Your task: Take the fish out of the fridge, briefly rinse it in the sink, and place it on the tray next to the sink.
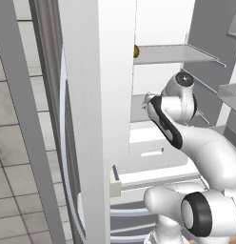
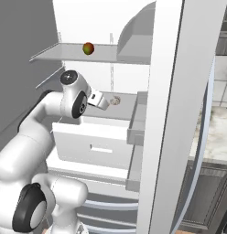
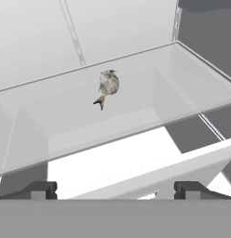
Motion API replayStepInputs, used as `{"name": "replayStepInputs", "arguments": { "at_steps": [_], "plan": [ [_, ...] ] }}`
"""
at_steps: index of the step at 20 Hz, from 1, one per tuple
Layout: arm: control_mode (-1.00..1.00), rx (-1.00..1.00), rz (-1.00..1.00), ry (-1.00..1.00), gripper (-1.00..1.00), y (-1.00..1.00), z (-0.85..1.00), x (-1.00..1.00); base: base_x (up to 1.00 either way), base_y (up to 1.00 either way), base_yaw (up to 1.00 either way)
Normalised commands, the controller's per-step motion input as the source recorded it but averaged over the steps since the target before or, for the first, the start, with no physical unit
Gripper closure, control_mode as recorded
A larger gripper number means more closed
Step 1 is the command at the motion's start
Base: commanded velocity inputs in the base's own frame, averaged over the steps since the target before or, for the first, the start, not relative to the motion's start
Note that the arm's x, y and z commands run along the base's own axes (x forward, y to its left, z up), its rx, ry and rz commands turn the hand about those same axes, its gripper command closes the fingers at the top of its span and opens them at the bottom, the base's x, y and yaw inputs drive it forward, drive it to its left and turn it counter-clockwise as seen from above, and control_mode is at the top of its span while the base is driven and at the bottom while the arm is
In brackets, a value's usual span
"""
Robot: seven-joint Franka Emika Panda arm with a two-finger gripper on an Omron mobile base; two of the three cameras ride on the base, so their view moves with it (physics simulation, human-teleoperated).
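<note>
The fridge (image 2: 88,23) stands open in front of me, its white door (image 2: 165,114) swung to the right. The fish (image 3: 107,86), small and grey-silver, lies on a clear shelf (image 3: 192,79) over a white drawer (image 3: 136,167), tail toward me. It shows as a small pale lump, the fish (image 2: 116,100), in the right base view. My gripper (image 3: 115,190) is open, level with that shelf and short of the fish, with nothing between its fingers. The hand reaches into the fridge as the gripper (image 2: 104,101) and the gripper (image 1: 148,99). The sink and the tray are out of view.
A red-green fruit (image 2: 88,48) sits on the upper shelf (image 2: 69,52), also seen as the fruit (image 1: 136,51). A white drawer (image 2: 97,141) juts out below the hand. The left door panel (image 1: 91,95) stands close beside the arm. A marbled counter (image 2: 220,137) lies right of the door.
</note>
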Motion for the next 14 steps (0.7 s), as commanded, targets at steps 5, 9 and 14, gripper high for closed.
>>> {"name": "replayStepInputs", "arguments": {
  "at_steps": [5,9,14],
  "plan": [
    [-1.0,0.0,0.0,0.0,-1.0,0.0,-0.04,0.01,0.0,0.0,0.0],
    [-1.0,0.0,0.0,0.0,-1.0,0.0,-0.1,0.28,0.0,0.0,0.0],
    [-1.0,0.01,0.0,0.0,-1.0,0.0,0.0,0.17,0.0,0.0,0.0]
  ]
}}
